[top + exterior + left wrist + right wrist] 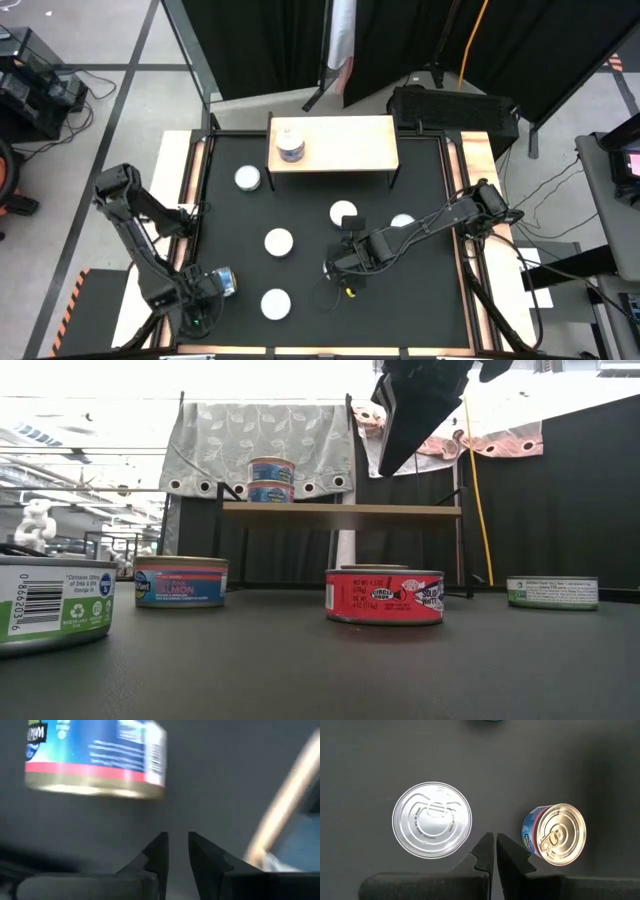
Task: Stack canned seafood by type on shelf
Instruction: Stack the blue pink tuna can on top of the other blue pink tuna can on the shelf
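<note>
The shelf (345,150) stands at the table's far middle, and two blue-labelled tins (290,146) are stacked on its left end; they also show in the low view (271,480). Several more tins rest flat on the black mat, among them a red one (385,596) and a blue one (181,580). My right gripper (335,266) hangs shut and empty above the mat's middle, high over the tins (420,400). Its wrist view shows a silver-lidded tin (432,818) and a blue tin with a pull-tab lid (555,834) below, one to each side of the fingers. My left gripper (215,283) waits at the near left, nearly shut and empty.
Loose tins lie at the mat's far left (248,178), middle (343,213), right (402,222) and near side (275,303). A green-white tin (55,600) stands close to the low camera. The shelf top's right part (360,140) is bare. A raised wooden rim (195,190) borders the mat.
</note>
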`<state>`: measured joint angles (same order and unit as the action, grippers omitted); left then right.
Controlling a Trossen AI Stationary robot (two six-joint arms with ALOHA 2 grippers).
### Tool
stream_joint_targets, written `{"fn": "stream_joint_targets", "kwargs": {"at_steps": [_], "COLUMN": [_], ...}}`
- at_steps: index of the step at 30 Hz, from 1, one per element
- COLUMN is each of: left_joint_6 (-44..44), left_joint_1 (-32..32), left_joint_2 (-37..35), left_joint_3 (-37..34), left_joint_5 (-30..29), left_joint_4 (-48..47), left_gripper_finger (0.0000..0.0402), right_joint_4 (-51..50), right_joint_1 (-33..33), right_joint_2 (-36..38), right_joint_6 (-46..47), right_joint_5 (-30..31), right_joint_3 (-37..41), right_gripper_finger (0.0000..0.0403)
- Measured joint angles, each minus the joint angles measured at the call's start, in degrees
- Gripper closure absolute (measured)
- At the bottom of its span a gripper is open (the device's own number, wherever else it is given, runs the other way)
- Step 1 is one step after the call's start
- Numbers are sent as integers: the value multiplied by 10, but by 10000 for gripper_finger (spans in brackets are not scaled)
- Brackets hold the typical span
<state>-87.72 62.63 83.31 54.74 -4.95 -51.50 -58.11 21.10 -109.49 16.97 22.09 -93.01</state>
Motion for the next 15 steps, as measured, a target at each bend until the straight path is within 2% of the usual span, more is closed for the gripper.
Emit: {"fn": "stream_joint_targets", "kwargs": {"at_steps": [4,6,9,11,15], "left_joint_6": [87,165,281,330,421], "left_joint_1": [-4,-18,-46,-71,-98], "left_joint_2": [-30,-36,-34,-35,-35], "left_joint_3": [71,101,117,117,118], "left_joint_5": [-4,-12,33,74,79], "left_joint_4": [-69,-119,-149,-159,-166], "left_gripper_finger": [325,325,314,297,239], "right_joint_4": [0,0,0,0,0], "right_joint_1": [0,0,0,0,0], "right_joint_2": [0,0,0,0,2], "right_joint_6": [-3,-7,-8,-7,-5], "right_joint_5": [0,0,0,0,-21], "right_joint_3": [0,0,0,0,0], "right_gripper_finger": [389,389,389,389,389]}}
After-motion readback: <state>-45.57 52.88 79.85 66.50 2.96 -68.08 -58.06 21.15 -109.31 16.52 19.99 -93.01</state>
